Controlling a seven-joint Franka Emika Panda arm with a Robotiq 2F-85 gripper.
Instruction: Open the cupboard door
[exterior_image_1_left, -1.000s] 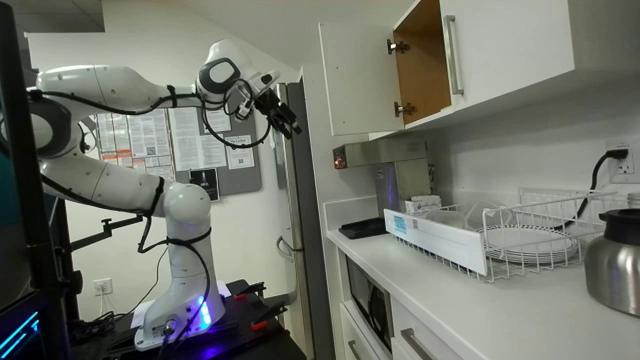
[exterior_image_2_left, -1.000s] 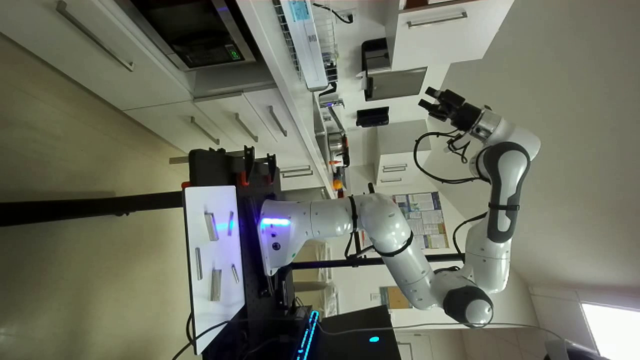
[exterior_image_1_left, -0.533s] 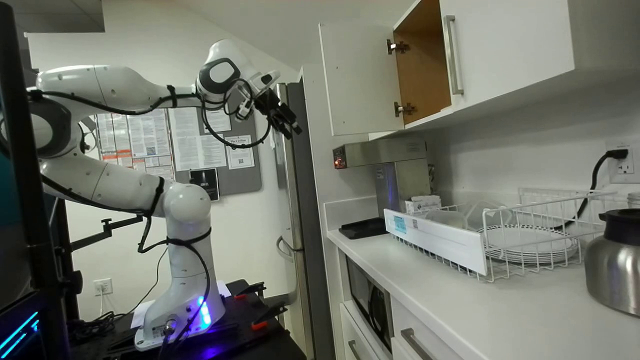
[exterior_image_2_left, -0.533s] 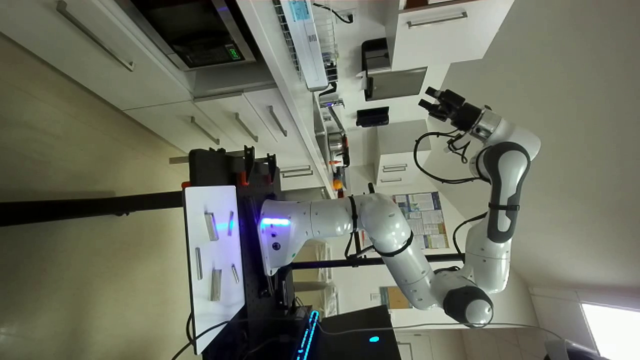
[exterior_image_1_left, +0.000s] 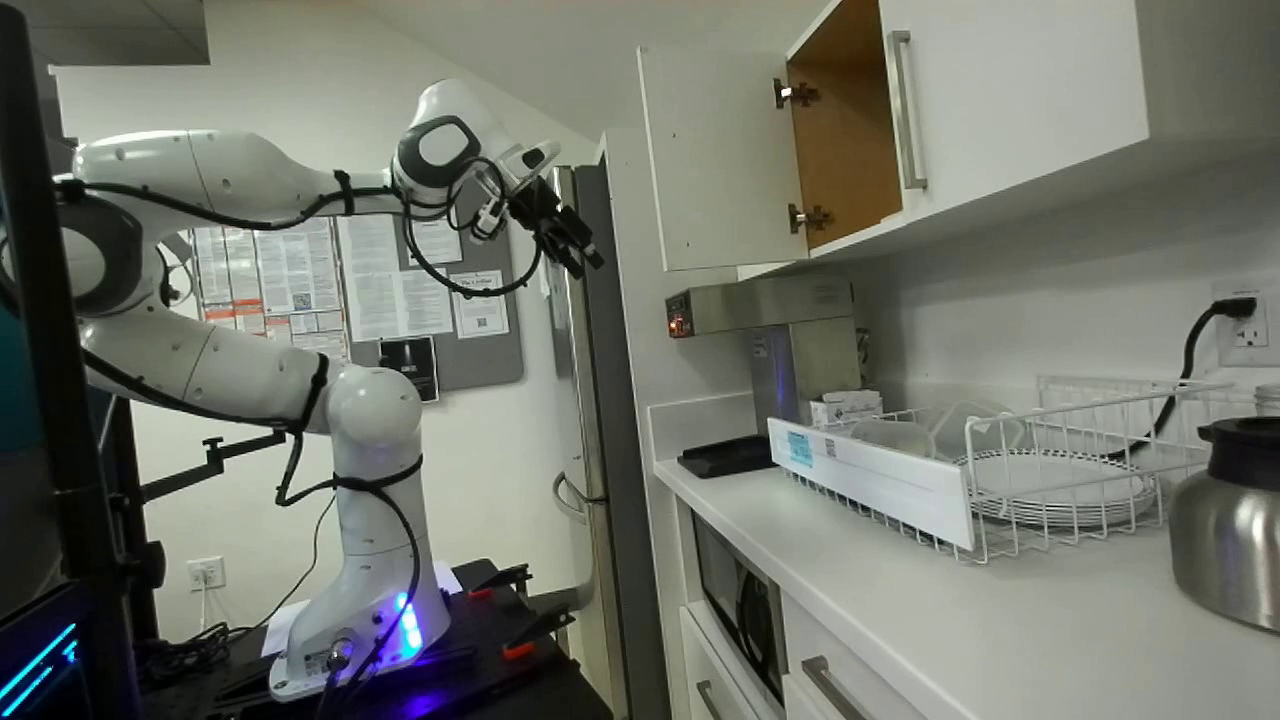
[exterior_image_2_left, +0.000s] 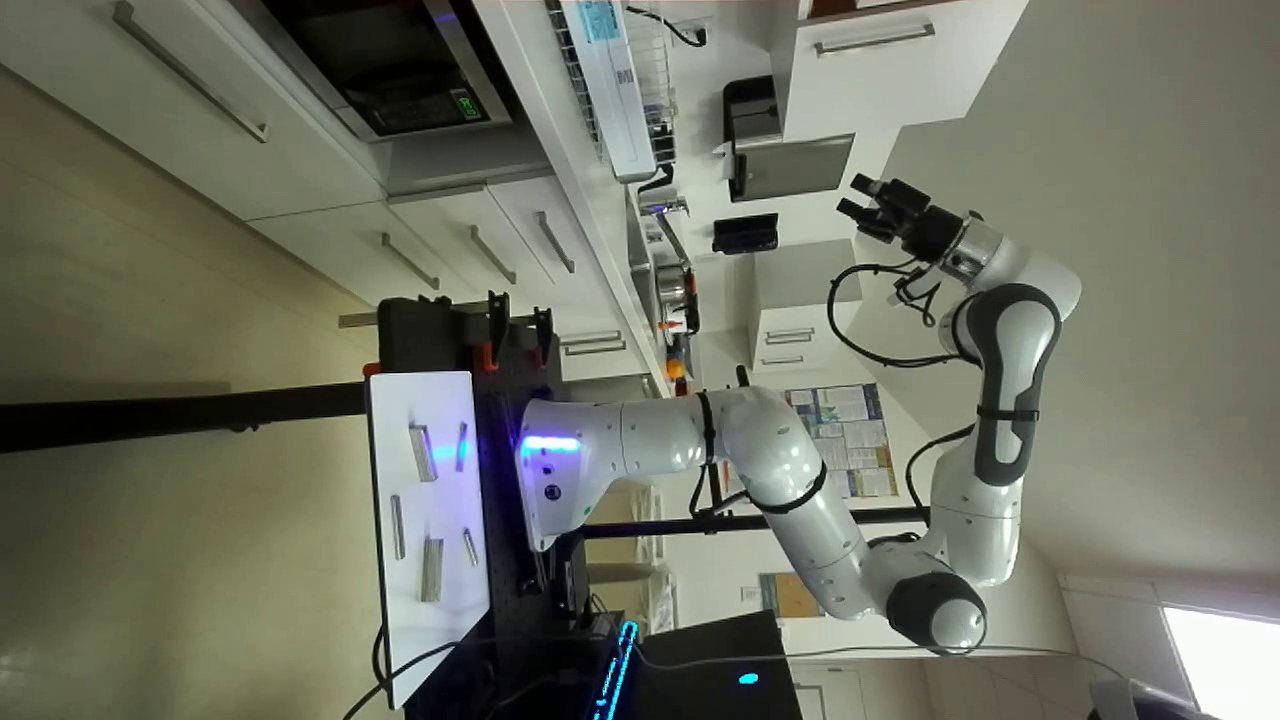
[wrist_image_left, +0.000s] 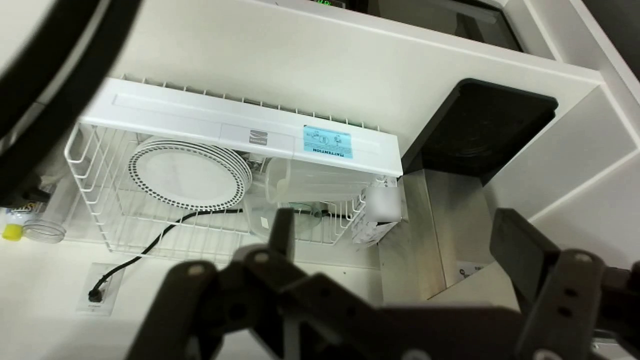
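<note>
The flat white cupboard door (exterior_image_1_left: 722, 160) stands wide open in an exterior view. Its inner face and two hinges show, next to the brown wooden interior (exterior_image_1_left: 845, 140). Its handle is hidden on the far side. The door is out of view in the wrist view. My gripper (exterior_image_1_left: 588, 264) is in the air left of the door's free edge, apart from it, tilted down towards the counter. It also shows in an exterior view (exterior_image_2_left: 855, 197), away from the cupboard. In the wrist view the gripper (wrist_image_left: 395, 225) has its fingers wide apart, with nothing between them.
The neighbouring white door (exterior_image_1_left: 1020, 100) with its bar handle is shut. Below are a steel appliance (exterior_image_1_left: 770, 305), a wire dish rack (exterior_image_1_left: 870, 485) with plates, a black tray (wrist_image_left: 480, 125) and a steel jug (exterior_image_1_left: 1230, 540). A tall grey panel (exterior_image_1_left: 625, 420) stands behind the gripper.
</note>
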